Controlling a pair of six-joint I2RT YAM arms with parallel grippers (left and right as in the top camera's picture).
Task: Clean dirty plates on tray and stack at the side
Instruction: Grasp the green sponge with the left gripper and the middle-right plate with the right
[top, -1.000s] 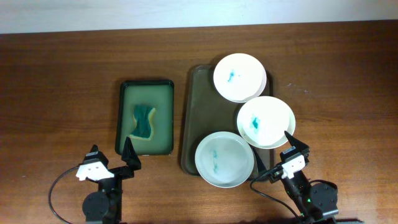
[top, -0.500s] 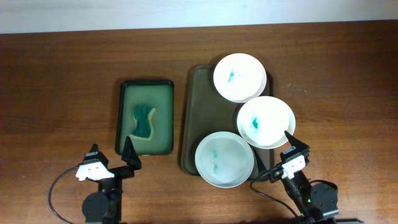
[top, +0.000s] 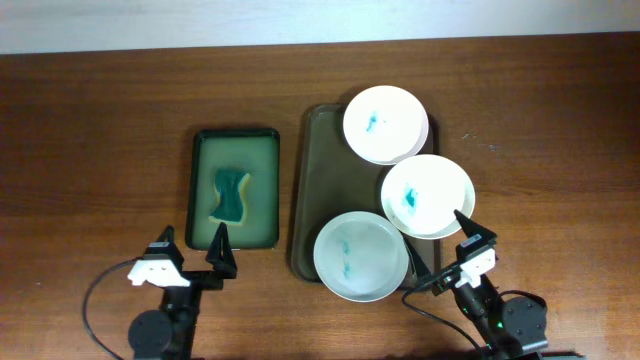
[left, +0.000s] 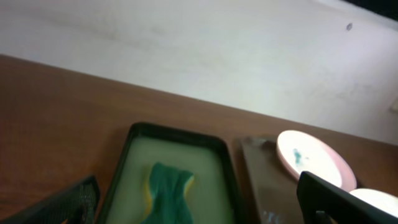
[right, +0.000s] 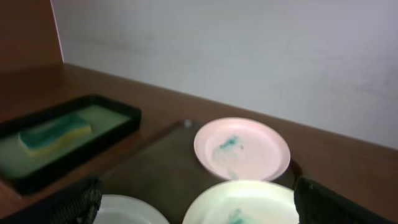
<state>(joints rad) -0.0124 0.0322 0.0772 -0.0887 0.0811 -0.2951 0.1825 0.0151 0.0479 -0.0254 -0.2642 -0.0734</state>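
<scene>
Three white plates smeared with blue-green stains lie on the dark brown tray (top: 318, 170): a far one (top: 385, 125), a middle one (top: 427, 195) and a near one (top: 362, 255). A green and yellow sponge (top: 231, 193) lies in the green basin (top: 200, 150) left of the tray. My left gripper (top: 192, 250) is open and empty at the basin's near edge, and its wrist view shows the sponge (left: 168, 190) ahead. My right gripper (top: 442, 245) is open and empty over the near rim of the middle plate (right: 249, 202). The far plate (right: 241, 149) is beyond it.
The basin holds only the sponge. Bare wooden table (top: 100, 130) lies left of the basin and right of the tray (top: 550, 150). A light wall (right: 249, 56) runs behind the table's far edge.
My left gripper has shifted a little to the right and nearer the basin's front edge. The right gripper and the plates have barely moved.
</scene>
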